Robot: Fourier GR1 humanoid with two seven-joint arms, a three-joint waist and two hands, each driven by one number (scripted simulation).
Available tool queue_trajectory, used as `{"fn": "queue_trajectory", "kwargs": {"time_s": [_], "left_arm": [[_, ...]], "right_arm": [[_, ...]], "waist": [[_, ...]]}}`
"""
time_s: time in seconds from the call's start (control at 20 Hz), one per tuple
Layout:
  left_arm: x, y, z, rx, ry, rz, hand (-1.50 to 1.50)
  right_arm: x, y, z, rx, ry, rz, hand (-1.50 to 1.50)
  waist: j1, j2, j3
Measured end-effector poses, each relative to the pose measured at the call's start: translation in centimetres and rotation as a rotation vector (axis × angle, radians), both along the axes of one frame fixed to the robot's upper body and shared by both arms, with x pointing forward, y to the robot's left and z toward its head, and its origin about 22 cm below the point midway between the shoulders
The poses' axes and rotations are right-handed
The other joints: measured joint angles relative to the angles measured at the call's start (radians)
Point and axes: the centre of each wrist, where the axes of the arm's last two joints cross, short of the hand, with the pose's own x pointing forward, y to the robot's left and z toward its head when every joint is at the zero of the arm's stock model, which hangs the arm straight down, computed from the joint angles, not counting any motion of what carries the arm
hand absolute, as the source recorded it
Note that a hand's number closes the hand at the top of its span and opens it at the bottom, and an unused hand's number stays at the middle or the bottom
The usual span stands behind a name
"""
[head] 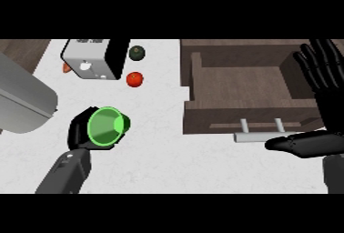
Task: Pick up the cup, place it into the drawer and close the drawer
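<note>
While the drawer (242,86) stands pulled out at the far right, its wooden compartment showing nothing inside and its pale bar handle (265,135) facing the near side, the white bench (161,154) carries the remaining items to the left. A large grey rounded appliance (23,102) occupies the left edge, and a white and black box-shaped device (94,59) sits at the far left-centre. The right hand (322,77) is raised at the right edge beside the drawer, fingers straight and spread, thumb lying low over the handle end; it holds nothing and reads as resting. The left hand (84,129) is at near left, fingers curled round the green cup (107,126), which is tilted so its open mouth faces upward toward the viewer; whether the cup is clear of the bench cannot be told. Smaller items lie beyond: a red tomato-like object (135,79), a dark green rounded object (137,53), and a small orange piece (67,67) partly hidden by the device. Judgement: the step in hand is the carry to the drawer. To do it well, the cup should be lifted high enough to pass over the drawer's left wall, travel right, and be lowered inside the compartment before release, leaving the handle free for closing.
</note>
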Motion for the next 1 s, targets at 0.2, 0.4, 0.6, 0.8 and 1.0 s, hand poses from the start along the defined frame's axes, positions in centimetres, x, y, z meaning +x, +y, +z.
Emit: {"fn": "queue_trajectory", "kwargs": {"time_s": [0.2, 0.4, 0.6, 0.8, 1.0], "left_arm": [[2.6, -0.9, 2.3, -0.001, -0.054, -0.025, 1.50], [5.7, -3.9, 5.7, 0.003, -0.139, -0.086, 1.50], [8.7, -7.3, 10.4, 0.017, -0.191, -0.164, 1.50], [10.5, -10.8, 15.2, 0.036, -0.212, -0.222, 1.50], [11.3, -14.2, 19.7, 0.065, -0.219, -0.250, 1.50]], "right_arm": [[0.1, -0.1, 0.4, 0.000, 0.005, -0.010, -1.50], [0.0, -0.1, -0.1, -0.012, 0.012, -0.019, -1.50], [0.2, -0.7, -0.5, -0.011, 0.011, -0.034, -1.50], [0.2, -0.7, -0.5, -0.018, 0.011, -0.040, -1.50], [0.4, -0.7, -0.7, -0.017, 0.008, -0.041, -1.50]], "waist": [[0.005, -0.003, 0.001], [0.015, -0.008, 0.002], [0.023, -0.012, 0.003], [0.023, -0.013, 0.004], [0.019, -0.012, 0.003]]}}
